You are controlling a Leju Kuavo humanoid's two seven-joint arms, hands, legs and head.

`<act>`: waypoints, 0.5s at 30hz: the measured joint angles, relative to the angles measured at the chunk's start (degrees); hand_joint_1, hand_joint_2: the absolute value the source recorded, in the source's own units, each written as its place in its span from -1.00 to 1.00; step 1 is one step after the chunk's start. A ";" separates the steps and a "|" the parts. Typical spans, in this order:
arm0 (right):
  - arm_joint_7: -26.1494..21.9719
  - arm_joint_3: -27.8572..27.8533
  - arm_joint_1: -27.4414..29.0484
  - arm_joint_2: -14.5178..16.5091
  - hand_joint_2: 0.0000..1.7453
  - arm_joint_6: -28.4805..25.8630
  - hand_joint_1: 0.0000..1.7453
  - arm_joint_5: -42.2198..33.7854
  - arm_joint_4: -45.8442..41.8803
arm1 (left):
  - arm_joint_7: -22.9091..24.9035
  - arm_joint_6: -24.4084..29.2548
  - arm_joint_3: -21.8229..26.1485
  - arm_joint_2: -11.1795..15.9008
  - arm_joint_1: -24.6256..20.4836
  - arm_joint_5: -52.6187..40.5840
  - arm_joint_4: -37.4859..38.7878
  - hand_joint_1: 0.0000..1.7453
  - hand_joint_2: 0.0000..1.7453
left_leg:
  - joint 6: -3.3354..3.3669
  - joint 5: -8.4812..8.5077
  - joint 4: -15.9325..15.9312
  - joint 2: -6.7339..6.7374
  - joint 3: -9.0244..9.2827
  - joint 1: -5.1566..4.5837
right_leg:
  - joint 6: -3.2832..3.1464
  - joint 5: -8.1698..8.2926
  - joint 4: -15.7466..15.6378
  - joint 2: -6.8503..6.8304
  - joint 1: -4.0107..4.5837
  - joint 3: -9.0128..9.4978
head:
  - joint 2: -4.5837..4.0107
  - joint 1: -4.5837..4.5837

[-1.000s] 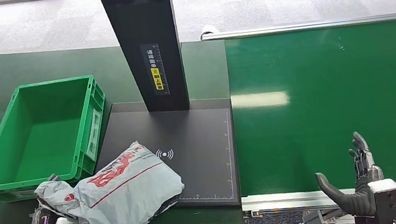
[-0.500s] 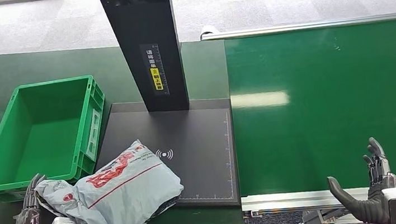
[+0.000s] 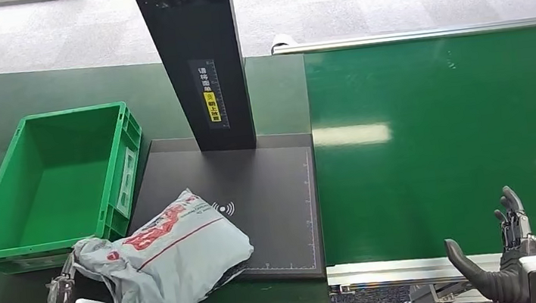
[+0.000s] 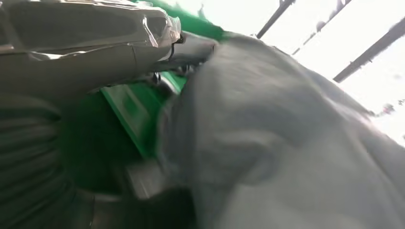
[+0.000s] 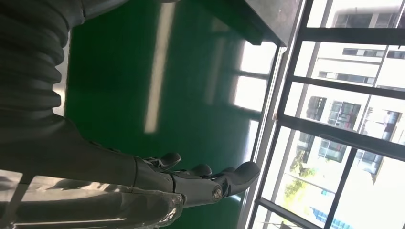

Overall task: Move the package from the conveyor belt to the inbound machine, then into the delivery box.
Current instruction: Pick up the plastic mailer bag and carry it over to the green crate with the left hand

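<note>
Grey carpet floor, crinkly grey poly bag (image 3: 167,266) on matte black scanner plate (image 3: 271,204), gripped by left hand (image 3: 64,297), right hand (image 3: 503,266) fingers spread, empty, over smooth green belt (image 3: 446,139)

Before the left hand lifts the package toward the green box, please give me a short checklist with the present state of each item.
1. Left hand holds the package: ok, it grips the bag's near-left end.
2. Package on the inbound machine's plate: ok, it lies partly over the plate's near-left corner.
3. Green box ready to receive: ok, open and nothing in it.
4. Grip firm enough for lifting: cannot tell, the left wrist view is blurred.
5. Right hand out of the way: ok, open at the conveyor belt's near edge.
</note>
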 joint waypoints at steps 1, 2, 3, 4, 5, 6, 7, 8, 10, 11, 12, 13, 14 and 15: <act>-0.01 0.13 -0.02 -0.01 1.00 -0.30 -1.00 0.01 0.04 | 0.00 -2.92 -1.27 -0.02 0.09 3.96 0.00 1.00 1.00 | 0.00 0.00 0.00 0.00 0.00 0.00 | 0.00 0.00 0.00 0.00 0.00 0.00 | 0.00 0.00; 0.00 0.31 -0.05 -0.01 1.00 -0.63 -1.00 -0.02 0.10 | 0.09 -5.47 -2.64 -0.03 0.11 7.54 0.01 1.00 1.00 | 0.00 0.00 0.00 0.00 0.00 0.00 | 0.00 0.00 0.00 0.00 -0.01 0.01 | 0.00 0.01; 0.03 0.50 -0.08 -0.02 1.00 -0.94 -1.00 -0.07 0.16 | 0.29 -7.33 -3.86 -0.03 0.08 10.27 0.03 1.00 1.00 | 0.00 0.00 0.00 0.00 0.00 0.00 | 0.00 0.00 0.00 0.00 -0.01 0.01 | 0.00 0.01; 0.08 0.70 -0.13 -0.02 1.00 -1.21 -1.00 -0.14 0.25 | 0.55 -8.69 -5.01 -0.01 0.04 12.31 0.08 1.00 1.00 | 0.00 0.00 0.00 0.00 0.00 -0.01 | 0.00 0.01 0.00 0.00 -0.01 0.02 | 0.00 0.00; 0.15 0.90 -0.18 -0.03 1.00 -1.44 -1.00 -0.22 0.36 | 0.83 -9.65 -6.05 0.01 -0.01 13.82 0.15 1.00 1.00 | 0.00 0.00 0.00 0.00 0.01 -0.01 | 0.00 0.01 0.00 0.01 -0.01 0.01 | 0.00 0.00; 0.25 1.09 -0.23 -0.05 1.00 -1.61 -1.00 -0.28 0.46 | 1.06 -10.34 -6.93 0.03 -0.05 14.93 0.25 1.00 1.00 | 0.00 0.00 0.00 0.00 0.01 -0.01 | 0.00 0.01 0.00 0.01 -0.01 0.01 | 0.00 -0.01; 0.35 1.29 -0.27 -0.08 1.00 -1.75 -1.00 -0.32 0.57 | 1.22 -10.79 -7.69 0.04 -0.09 15.65 0.36 1.00 1.00 | 0.00 0.00 0.00 0.00 0.02 0.00 | 0.00 0.01 0.00 0.02 -0.01 0.01 | 0.00 -0.01; 0.44 1.48 -0.29 -0.09 1.00 -1.86 -1.00 -0.33 0.67 | 1.33 -11.07 -8.30 0.05 -0.11 16.07 0.48 1.00 1.00 | 0.00 0.00 0.00 0.00 0.02 0.00 | 0.00 0.01 0.00 0.02 -0.01 0.01 | 0.00 -0.01; 0.55 1.78 -0.31 -0.11 1.00 -2.06 -1.00 -0.34 0.87 | 1.46 -11.39 -9.23 0.07 -0.14 16.55 0.71 1.00 1.00 | 0.00 0.00 0.00 0.00 0.02 0.00 | 0.00 0.01 0.00 0.02 0.00 0.00 | 0.00 -0.01; 0.57 1.91 -0.32 -0.13 1.00 -2.15 -1.00 -0.37 0.97 | 1.50 -11.57 -9.55 0.09 -0.14 16.87 0.83 1.00 1.00 | 0.00 0.00 0.00 0.00 0.02 0.01 | 0.00 0.01 0.00 0.02 0.00 0.00 | 0.00 -0.01; 0.57 2.06 -0.33 -0.16 1.00 -2.25 -1.00 -0.42 1.05 | 1.51 -11.88 -9.82 0.10 -0.15 17.37 0.97 1.00 1.00 | 0.00 0.00 0.00 0.01 0.02 0.01 | 0.00 0.01 0.00 0.03 0.01 0.00 | 0.00 -0.01; 0.58 2.22 -0.37 -0.21 1.00 -2.39 -1.00 -0.51 1.14 | 1.51 -12.31 -10.04 0.12 -0.16 18.02 1.11 1.00 1.00 | 0.00 0.00 0.00 0.01 0.01 0.01 | 0.00 0.01 0.00 0.03 0.01 -0.01 | 0.00 -0.02; 0.59 2.40 -0.43 -0.28 1.00 -2.54 -1.00 -0.65 1.25 | 1.49 -12.87 -10.28 0.13 -0.17 18.84 1.29 1.00 1.00 | 0.00 0.00 0.00 0.01 0.01 0.01 | 0.00 0.01 0.00 0.03 0.01 -0.01 | 0.00 -0.01; 0.61 2.59 -0.54 -0.35 1.00 -2.72 -1.00 -0.80 1.38 | 1.45 -13.50 -10.56 0.14 -0.19 19.73 1.46 1.00 1.00 | 0.00 0.00 0.00 0.01 0.01 0.01 | 0.00 0.01 0.00 0.03 0.01 -0.01 | 0.00 -0.01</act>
